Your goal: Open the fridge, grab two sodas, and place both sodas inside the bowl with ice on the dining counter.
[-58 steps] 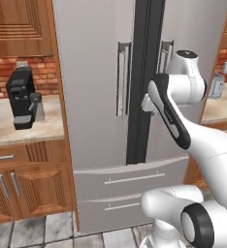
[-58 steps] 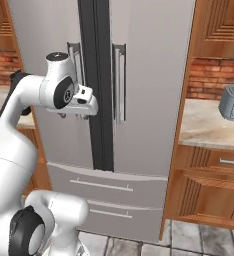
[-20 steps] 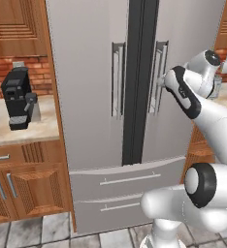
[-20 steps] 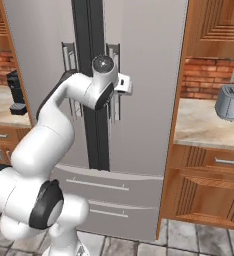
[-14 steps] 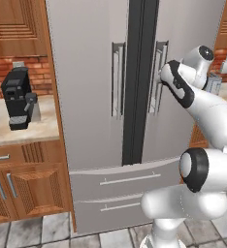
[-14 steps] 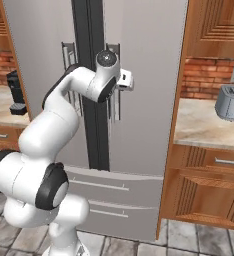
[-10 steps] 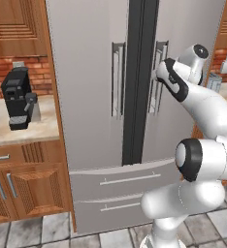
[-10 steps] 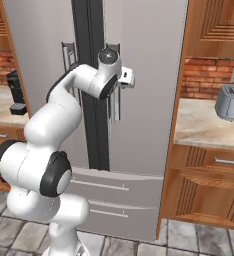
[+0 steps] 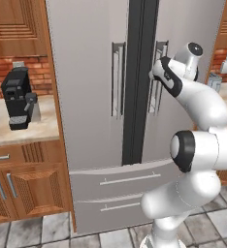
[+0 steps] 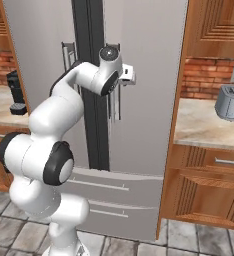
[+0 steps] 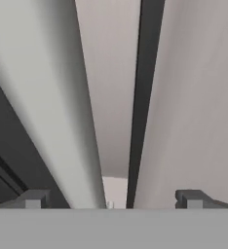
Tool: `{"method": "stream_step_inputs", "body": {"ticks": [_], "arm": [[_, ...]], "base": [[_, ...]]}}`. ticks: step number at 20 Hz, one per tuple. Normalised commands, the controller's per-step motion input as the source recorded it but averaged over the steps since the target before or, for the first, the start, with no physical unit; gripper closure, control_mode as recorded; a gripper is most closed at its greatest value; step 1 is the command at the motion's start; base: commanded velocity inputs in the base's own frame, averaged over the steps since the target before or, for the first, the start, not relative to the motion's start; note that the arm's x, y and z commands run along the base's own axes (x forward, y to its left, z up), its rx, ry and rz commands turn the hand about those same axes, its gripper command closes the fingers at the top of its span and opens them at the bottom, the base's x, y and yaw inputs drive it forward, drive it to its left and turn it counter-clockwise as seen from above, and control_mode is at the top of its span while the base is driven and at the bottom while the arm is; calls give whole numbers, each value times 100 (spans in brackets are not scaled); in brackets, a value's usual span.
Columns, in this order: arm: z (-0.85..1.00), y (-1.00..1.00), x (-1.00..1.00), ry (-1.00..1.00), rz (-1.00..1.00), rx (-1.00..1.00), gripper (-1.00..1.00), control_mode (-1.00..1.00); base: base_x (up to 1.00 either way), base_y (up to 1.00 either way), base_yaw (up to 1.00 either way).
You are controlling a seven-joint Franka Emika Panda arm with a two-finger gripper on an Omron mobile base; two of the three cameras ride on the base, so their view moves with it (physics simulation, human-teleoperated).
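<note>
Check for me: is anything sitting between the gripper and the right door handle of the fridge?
Nothing visible blocks it. In the hand view the open gripper has its fingertips on either side of the handle. The fridge doors are shut, so the sodas are hidden.

The tall light-grey French-door fridge (image 9: 96,97) stands upright with both doors shut, a dark centre strip between its long vertical bar handles (image 9: 117,80), and two closed drawers (image 9: 120,179) below.
</note>
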Motion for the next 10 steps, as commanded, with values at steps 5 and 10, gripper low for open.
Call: {"method": "stream_step_inputs", "body": {"ticks": [5, 10], "arm": [[-13, 0, 53, 0, 0, 0, 100, -100], [-20, 0, 54, 0, 1, 0, 100, -100]], "base": [[0, 0, 0], [0, 0, 0]]}}
